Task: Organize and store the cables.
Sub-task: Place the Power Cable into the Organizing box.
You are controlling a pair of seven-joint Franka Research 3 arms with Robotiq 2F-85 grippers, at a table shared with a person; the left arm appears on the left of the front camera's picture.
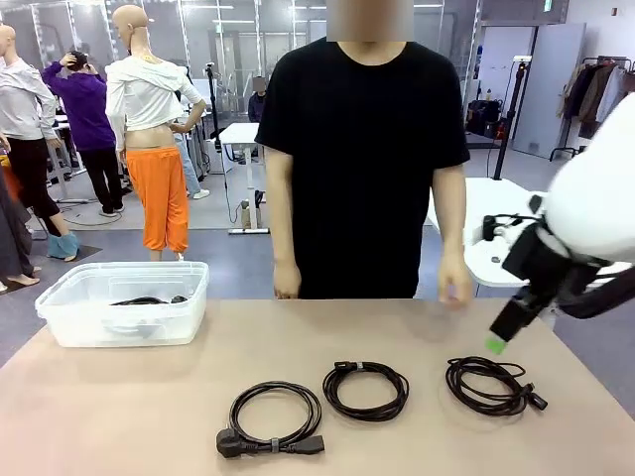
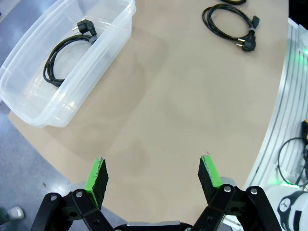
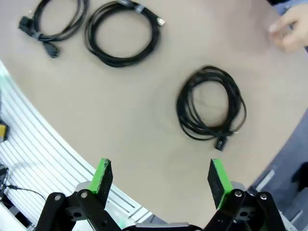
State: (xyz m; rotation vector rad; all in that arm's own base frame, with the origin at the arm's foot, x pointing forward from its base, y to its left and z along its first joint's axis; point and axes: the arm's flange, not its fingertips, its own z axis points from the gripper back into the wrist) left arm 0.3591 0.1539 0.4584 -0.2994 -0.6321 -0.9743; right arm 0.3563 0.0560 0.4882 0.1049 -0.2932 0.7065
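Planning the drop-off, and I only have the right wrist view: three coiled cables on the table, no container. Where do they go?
Observer: A clear plastic bin stands on the robot's left side of the table, toward the far edge.
Operator: Anything in it?
Observer: One coiled cable lies inside, with its plug at one end.
Operator: What about the left gripper?
Observer: The left gripper is open and holds nothing, above bare tabletop beside the bin.
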